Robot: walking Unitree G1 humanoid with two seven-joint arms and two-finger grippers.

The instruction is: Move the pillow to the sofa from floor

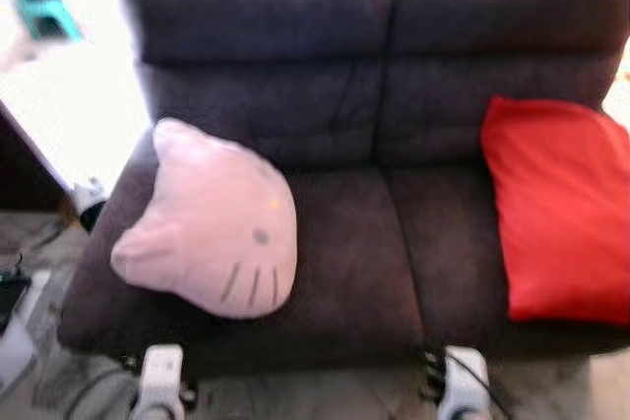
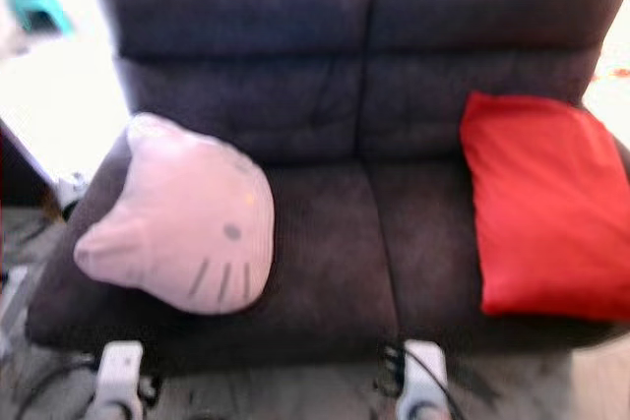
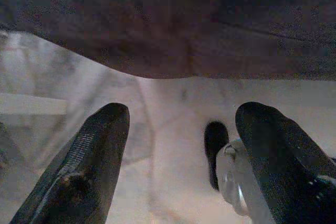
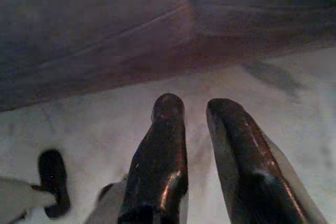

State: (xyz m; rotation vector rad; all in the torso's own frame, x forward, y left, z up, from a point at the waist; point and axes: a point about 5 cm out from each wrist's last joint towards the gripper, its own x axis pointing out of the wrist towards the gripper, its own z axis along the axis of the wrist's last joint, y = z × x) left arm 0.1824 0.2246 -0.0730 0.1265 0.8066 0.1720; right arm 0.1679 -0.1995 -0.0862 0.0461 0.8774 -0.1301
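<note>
A pale pink cat-face pillow [image 1: 212,223] lies on the left seat of the dark grey sofa [image 1: 345,243], near its left end. Nothing is holding it. Both silver forearms hang low in front of the sofa's front edge, the left arm [image 1: 159,376] and the right arm [image 1: 463,381]. My left gripper [image 3: 181,114] is open over the pale floor, with nothing between its fingers. My right gripper [image 4: 195,106] points at the floor below the sofa's base, fingers close together and empty.
A red pillow [image 1: 561,209] rests on the sofa's right seat against the backrest. The middle of the seat is bare. A teal object [image 1: 44,7] sits at the far left in bright light. Cables [image 1: 89,386] lie on the floor at the left.
</note>
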